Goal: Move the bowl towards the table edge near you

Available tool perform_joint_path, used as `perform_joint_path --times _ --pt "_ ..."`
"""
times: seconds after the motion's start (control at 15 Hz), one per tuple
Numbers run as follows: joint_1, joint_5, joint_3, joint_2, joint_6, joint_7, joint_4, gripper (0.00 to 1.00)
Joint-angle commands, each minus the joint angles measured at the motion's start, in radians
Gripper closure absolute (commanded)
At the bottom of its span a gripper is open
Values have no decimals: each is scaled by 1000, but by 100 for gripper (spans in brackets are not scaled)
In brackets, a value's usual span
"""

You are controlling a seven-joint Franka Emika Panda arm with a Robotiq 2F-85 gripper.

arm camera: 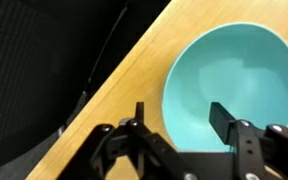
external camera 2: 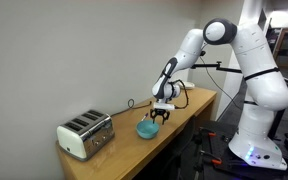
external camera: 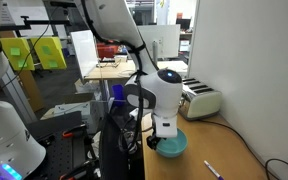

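1. Bowl (external camera: 174,149) is sitting on the wooden table (external camera: 234,150) near the white toaster (external camera: 199,100) in an exterior view; the gripper (external camera: 164,135) is hanging right over it.
2. In an exterior view the bowl (external camera 2: 146,129) is lying between toaster (external camera 2: 86,134) and arm (external camera 2: 189,55), close to the table (external camera 2: 189,105) edge.
3. In the wrist view the fingers (arm camera: 224,118) are standing spread, straddling the rim. I am judging the bowl (arm camera: 234,80) light, rigid and slick, and I am moving away from it, leaving it on the table.
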Motion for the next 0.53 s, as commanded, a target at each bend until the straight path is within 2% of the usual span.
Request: perform_joint_path --times 0.0,0.13,0.33,0.47 --pt "9 -12 22 -178 33 -96 -121 0" --pt "40 -81 17 -273 -15 -130 -147 0" --pt "107 -285 -12 -365 -106 -75 -144 0" --pt "126 -408 -13 -398 -185 -33 -115 0"
